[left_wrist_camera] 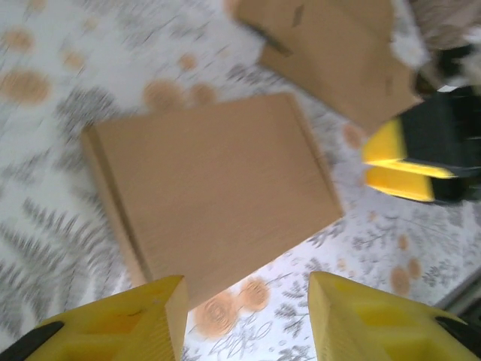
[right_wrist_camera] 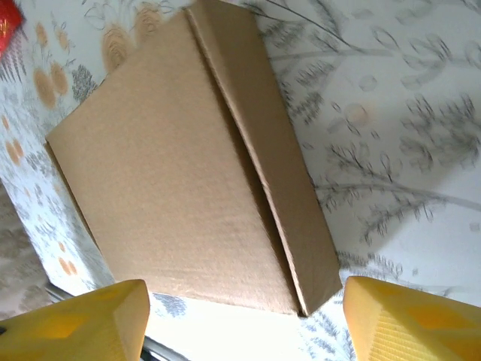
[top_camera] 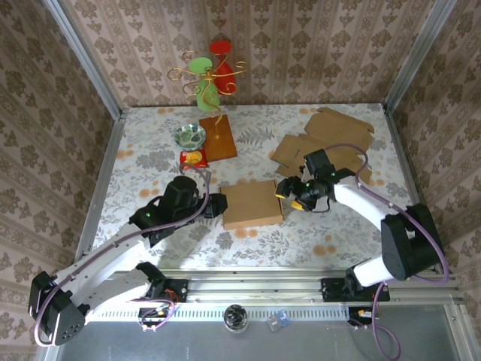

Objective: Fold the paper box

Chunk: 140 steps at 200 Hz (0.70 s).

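A pale cloth printed with grey leaves and orange blossoms is covering the counter (top_camera: 150, 150). Walls papered in a brown and cream damask pattern are closing in the counter on three sides: the back wall (top_camera: 301, 53) is rising behind its far edge, the left wall (top_camera: 37, 150) and the right wall (top_camera: 451, 113) are flanking it. Bare metal posts (top_camera: 83, 56) are standing at the counter's two far corners and leaning outward in the top view. A slotted metal rail (top_camera: 263, 289) is running along the counter's near edge. Even, soft light is falling on the counter, and a bright patch (right_wrist_camera: 436, 248) is washing out the print in the right wrist view.
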Available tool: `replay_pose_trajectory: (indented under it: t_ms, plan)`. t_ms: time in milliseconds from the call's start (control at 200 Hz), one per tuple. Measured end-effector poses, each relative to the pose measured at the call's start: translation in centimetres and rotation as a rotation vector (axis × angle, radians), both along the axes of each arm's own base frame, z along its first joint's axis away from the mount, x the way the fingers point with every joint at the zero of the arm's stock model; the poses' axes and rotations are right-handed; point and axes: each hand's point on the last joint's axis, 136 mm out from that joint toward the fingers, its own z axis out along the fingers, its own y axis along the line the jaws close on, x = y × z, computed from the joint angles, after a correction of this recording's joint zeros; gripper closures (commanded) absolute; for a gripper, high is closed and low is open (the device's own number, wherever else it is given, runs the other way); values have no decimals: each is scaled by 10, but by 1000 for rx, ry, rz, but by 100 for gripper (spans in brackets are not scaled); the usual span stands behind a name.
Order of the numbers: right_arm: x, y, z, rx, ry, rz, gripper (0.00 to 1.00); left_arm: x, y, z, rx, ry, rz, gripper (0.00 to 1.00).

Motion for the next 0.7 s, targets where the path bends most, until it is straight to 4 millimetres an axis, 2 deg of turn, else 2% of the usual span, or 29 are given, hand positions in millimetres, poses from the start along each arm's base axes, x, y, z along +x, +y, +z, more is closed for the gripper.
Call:
replay_pose_trajectory:
  t_ms: [110,275,455,560,700]
  plan:
    - [10,4,-9,-44,-7,117,32,3,-8,16,7,-72,-58,51]
    - [14,6,-24,-93,16,238,32,3,-9,15,29,-98,-91,51]
    - [8,12,-34,-82,47,292,39,1,-7,21,19,-117,-93,51]
    - [1,24,-39,-71,68,316,43,-4,1,30,4,-145,-81,53]
    - [-3,45,-41,-59,67,326,47,-12,26,34,33,-149,-5,55]
